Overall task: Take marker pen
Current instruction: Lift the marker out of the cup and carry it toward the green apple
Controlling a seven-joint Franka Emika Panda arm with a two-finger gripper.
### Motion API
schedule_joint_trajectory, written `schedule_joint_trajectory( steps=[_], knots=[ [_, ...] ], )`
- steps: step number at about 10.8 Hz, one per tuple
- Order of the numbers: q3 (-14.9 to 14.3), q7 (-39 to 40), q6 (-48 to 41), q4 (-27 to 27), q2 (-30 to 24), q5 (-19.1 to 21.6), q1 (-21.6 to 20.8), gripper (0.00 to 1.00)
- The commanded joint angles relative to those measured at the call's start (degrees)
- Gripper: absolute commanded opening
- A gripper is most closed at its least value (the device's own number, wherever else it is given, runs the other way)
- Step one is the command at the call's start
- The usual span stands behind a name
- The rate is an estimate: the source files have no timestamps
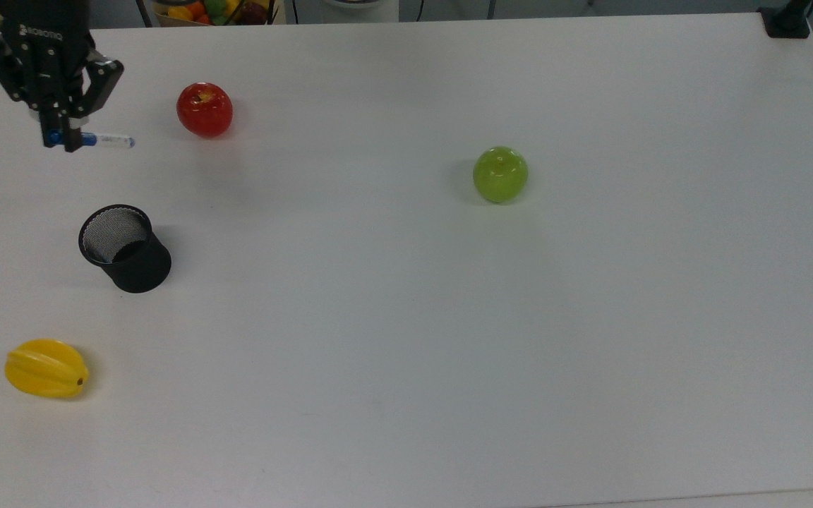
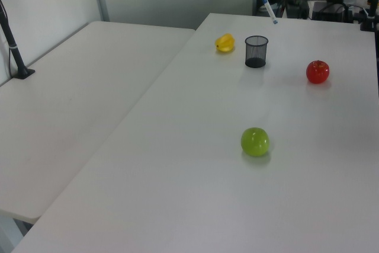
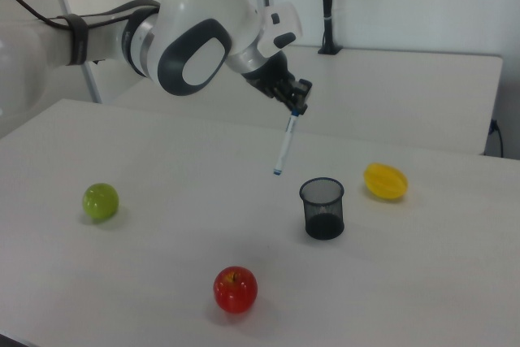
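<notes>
Tool (image 1: 61, 140) gripped the marker pen (image 3: 284, 145) by its blue cap end, holding it tilted in the air above the desk (image 1: 449, 317), clear of the black mesh cup (image 1: 124, 247) near the desk's edge. With only 1 end pinched, the pen could swivel or slip free on a fast move.

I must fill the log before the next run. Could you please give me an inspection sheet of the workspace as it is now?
Surface: white table, bare apart from the items below.
Job's things: marker pen held by its capped end, hanging clear above the table, outside the black mesh cup.
Clutter: red apple, green apple, yellow star fruit, each standing apart.
Grippers: end effector shut on the marker pen, raised.
Cables: nothing seen on the table.
Surroundings: second white table alongside; fruit basket beyond the far edge.
</notes>
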State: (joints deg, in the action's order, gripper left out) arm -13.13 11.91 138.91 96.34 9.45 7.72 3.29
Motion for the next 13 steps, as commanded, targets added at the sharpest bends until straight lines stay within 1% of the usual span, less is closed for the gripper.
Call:
schedule_joint_trajectory(
  steps=[1,2,4,6,8,9,10,11,12,13],
  knots=[
    [3.4,-0.6,-12.7,1.5,-1.5,1.0,-1.3,0.0],
    [5.0,-0.7,-16.4,1.5,-1.4,1.0,-1.3,0.0],
    [8.4,-2.8,-20.7,1.7,-0.3,1.1,-1.8,0.0],
    [10.9,-7.1,-22.2,1.9,2.3,1.1,-4.0,0.0],
    [14.3,-10.8,-21.4,1.7,5.1,1.1,-4.3,0.0],
    [15.4,-11.4,-21.3,1.7,6.3,1.0,-4.5,0.0],
    [15.8,-11.5,-21.1,1.7,7.7,1.1,-5.3,0.0],
    [15.8,-11.5,-19.7,1.7,8.9,1.2,-6.5,0.0],
    [16.3,-11.6,-17.6,2.0,10.0,1.2,-6.9,0.0],
    [17.9,-11.6,-15.8,2.0,11.3,1.1,-6.8,0.0]
  ],
)
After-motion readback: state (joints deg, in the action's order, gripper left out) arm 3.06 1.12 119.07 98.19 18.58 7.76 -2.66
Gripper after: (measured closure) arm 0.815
